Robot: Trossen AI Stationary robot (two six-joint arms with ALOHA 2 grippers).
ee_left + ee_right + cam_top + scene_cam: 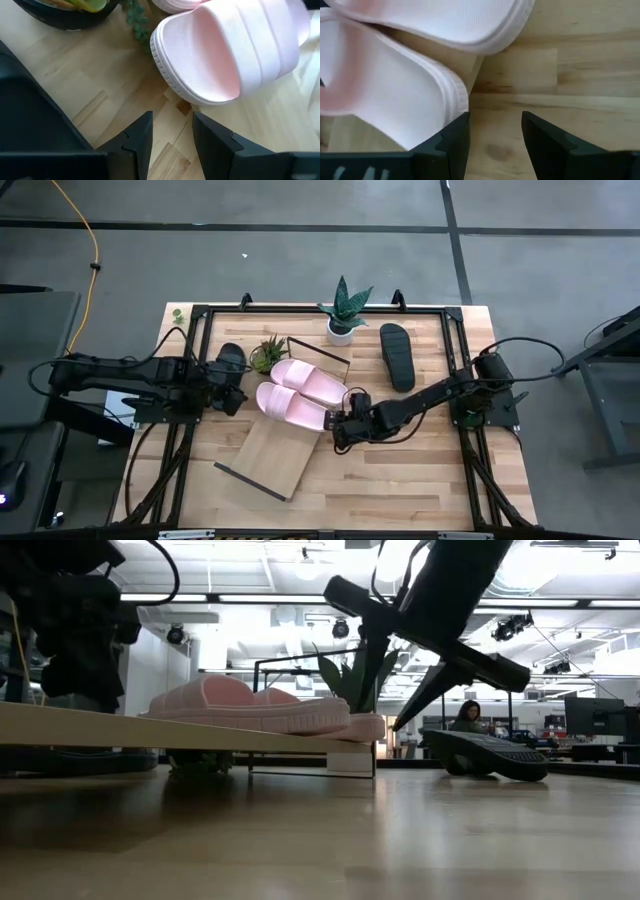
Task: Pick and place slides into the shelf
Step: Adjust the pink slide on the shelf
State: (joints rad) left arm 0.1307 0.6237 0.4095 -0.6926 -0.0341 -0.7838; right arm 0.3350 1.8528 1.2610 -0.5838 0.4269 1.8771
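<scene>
- Shelf [272,450]: long light-wood board lying at a slant across the middle of the table [420,480], dark frame bars at both ends
- Two pale pink slides, [312,381] and [290,403], lie side by side on the far half of the shelf, touching each other
- One black slide [397,356] lies on the table right of a potted plant [342,315]; a second black slide [230,360] lies at the left, just beside the left gripper
- Small succulent [270,352] sits between that black slide and the pink pair
- Left gripper [232,393]: near the toe end of the nearer pink slide, fingers [137,140] parted, nothing between them
- Right gripper [341,430]: at the other end of the pink pair, just beside the nearer slide's edge, jaws parted and empty
- A person [467,718] shows in the room beyond
</scene>
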